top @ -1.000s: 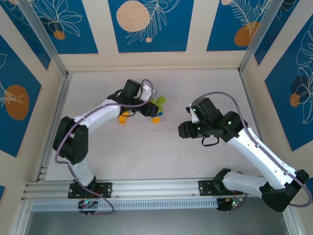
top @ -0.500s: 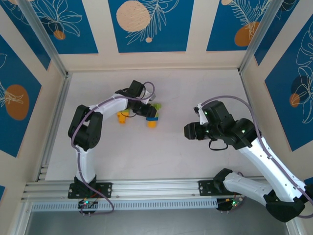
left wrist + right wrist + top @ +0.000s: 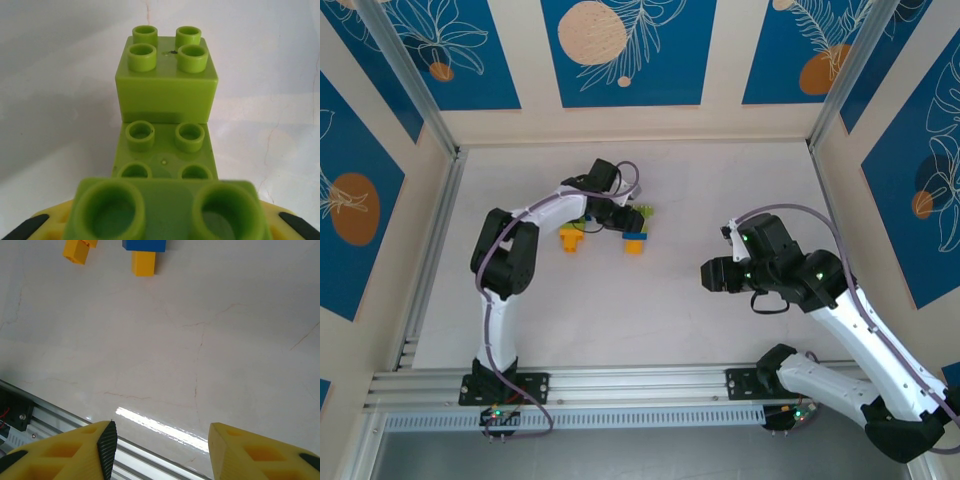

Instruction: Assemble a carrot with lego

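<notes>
Progress at 11 o'clock: the left gripper (image 3: 619, 216), clamped on a lime brick (image 3: 167, 212), has reached the lime stack (image 3: 166, 95), seemingly ready for joining, while the right gripper (image 3: 160, 450), parted and empty, has retreated toward 4 o'clock.

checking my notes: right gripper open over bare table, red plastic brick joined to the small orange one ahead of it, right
Not red: the right wrist view shows a blue plastic brick joined to the small orange plastic brick. The right gripper is open, as you say.

White table (image 3: 720, 190), cream walls (image 3: 722, 60) with blue floral panels (image 3: 660, 70), aluminium rail (image 3: 640, 385) along near edge
</notes>
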Controlling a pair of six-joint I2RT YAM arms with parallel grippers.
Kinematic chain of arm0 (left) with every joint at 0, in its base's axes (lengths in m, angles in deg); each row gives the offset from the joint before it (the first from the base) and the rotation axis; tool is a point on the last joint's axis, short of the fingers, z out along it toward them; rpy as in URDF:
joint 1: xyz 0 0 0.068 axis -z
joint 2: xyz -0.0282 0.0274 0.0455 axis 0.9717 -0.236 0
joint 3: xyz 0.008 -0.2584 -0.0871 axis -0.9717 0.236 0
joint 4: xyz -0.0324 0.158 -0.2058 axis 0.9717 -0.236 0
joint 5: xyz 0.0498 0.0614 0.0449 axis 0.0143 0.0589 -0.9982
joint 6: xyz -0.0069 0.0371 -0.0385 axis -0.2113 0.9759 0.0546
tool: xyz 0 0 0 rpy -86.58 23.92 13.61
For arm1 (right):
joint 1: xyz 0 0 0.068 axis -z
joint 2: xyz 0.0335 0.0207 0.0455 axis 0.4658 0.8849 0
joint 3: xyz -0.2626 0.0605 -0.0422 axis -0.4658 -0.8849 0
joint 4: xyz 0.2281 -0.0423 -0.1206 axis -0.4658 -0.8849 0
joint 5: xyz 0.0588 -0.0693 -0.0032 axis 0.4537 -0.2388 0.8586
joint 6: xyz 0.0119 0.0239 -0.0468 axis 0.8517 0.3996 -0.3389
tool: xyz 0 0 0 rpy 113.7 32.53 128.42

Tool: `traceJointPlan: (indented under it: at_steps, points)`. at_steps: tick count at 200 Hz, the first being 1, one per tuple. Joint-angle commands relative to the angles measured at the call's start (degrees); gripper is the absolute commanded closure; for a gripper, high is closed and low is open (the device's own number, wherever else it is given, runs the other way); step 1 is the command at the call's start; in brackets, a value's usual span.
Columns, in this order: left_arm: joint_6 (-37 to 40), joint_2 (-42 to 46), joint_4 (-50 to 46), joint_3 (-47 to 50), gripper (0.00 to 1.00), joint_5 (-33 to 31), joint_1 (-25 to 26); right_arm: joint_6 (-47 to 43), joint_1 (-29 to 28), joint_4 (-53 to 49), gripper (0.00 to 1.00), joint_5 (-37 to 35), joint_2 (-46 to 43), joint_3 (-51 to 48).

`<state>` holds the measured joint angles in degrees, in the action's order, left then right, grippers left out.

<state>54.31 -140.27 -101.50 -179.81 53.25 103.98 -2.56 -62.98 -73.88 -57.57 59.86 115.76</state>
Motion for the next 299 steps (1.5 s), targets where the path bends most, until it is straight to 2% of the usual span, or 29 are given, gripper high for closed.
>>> traceJointPlan:
  at_steps: [1,94,121,161,187,227,242,248,251,279,299]
  points:
    - [-0.1,-2.4,-1.9,-2.2,0.6,-0.1,-1.2,-0.6,0.5,-0.4,0.47,1.6,-0.7,-1.0]
    - [-1.1,-3.9,-0.8,-2.7,0.54,0.0,-2.2,-0.4,1.4,-0.3,0.47,1.9,-1.5,-3.0]
    - [-1.6,-3.5,-0.2,-2.5,0.45,0.8,-2.3,-0.4,1.5,-0.2,0.47,2.1,-1.6,-3.7]
    - [-2.3,-2.8,0.3,-2.8,0.41,1.8,-3.0,-0.2,1.6,0.1,0.47,2.2,-2.1,-4.3]
    - [-2.5,-2.2,0.2,-2.7,0.3,1.8,-3.1,-0.2,1.7,0.2,0.47,1.9,-2.5,-4.6]
    - [-2.5,-0.9,0.6,-1.2,0.27,2.3,-3.2,-0.2,2.2,0.9,0.45,2.1,-2.4,-5.2]
    - [-2.5,0.6,1.2,0.5,0.18,2.2,-3.3,-0.5,2.3,1.1,0.43,1.8,-2.1,-5.2]
    - [-2.4,1.2,1.3,1.4,0.03,2.0,-3.3,-0.6,2.5,1.1,0.42,1.5,-1.8,-5.2]
    - [-2.4,1.6,1.4,1.8,0.01,2.0,-3.3,-0.7,2.5,1.1,0.41,1.3,-1.8,-5.1]
    - [-2.9,8.5,3.2,8.0,0.01,-1.8,-3.6,-1.7,3.3,2.9,0.4,0.1,-0.7,-5.4]
    - [-4.3,17.7,6.5,15.0,0.0,-6.4,-4.2,-3.9,4.6,8.1,0.34,-5.0,0.2,-6.4]
